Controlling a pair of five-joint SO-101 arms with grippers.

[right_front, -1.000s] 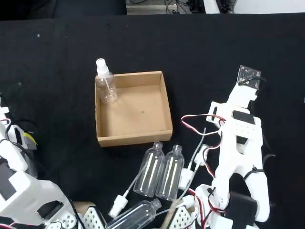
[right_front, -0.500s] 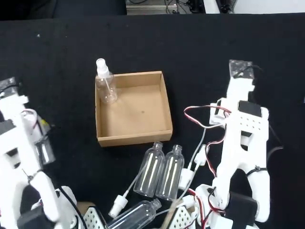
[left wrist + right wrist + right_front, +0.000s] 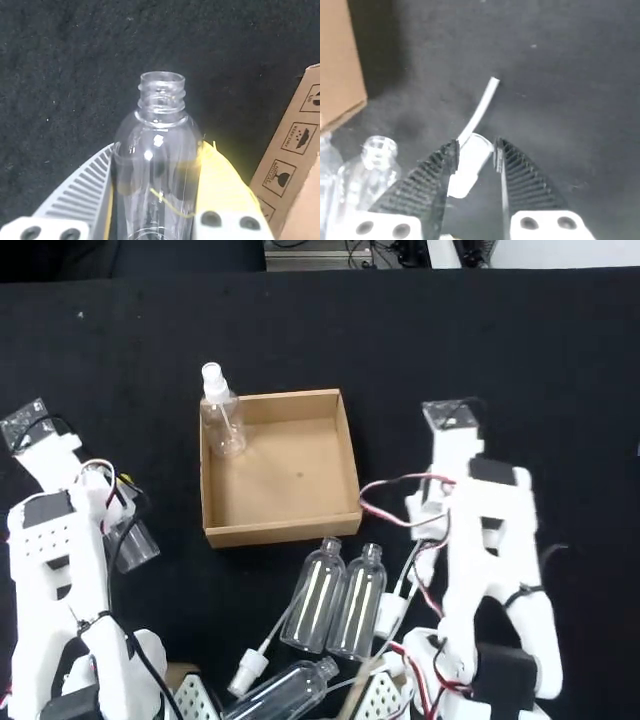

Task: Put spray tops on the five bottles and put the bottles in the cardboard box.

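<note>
My left gripper (image 3: pixel 159 147) is shut on a clear, open-necked bottle (image 3: pixel 160 125), held above the black table left of the cardboard box (image 3: pixel 285 525); in the high view the same bottle (image 3: pixel 135 543) hangs beside the left arm. My right gripper (image 3: pixel 475 145) is part open over a white spray top (image 3: pixel 470 165) whose tube points away from it. One bottle with a spray top (image 3: pixel 222 420) stands in the box's far left corner. Two uncapped bottles (image 3: pixel 340 598) lie side by side in front of the box, and a third (image 3: pixel 280 690) lies nearer the arm bases.
Loose spray tops with tubes lie in front of the box, one (image 3: pixel 250 670) by the third bottle and one (image 3: pixel 390 615) next to the bottle pair. The right arm (image 3: pixel 480 540) stands right of the box. Open black table lies behind and to both sides.
The left arm has risen from the near left edge and swung toward the box with its bottle. The right arm has swung left toward the box.
</note>
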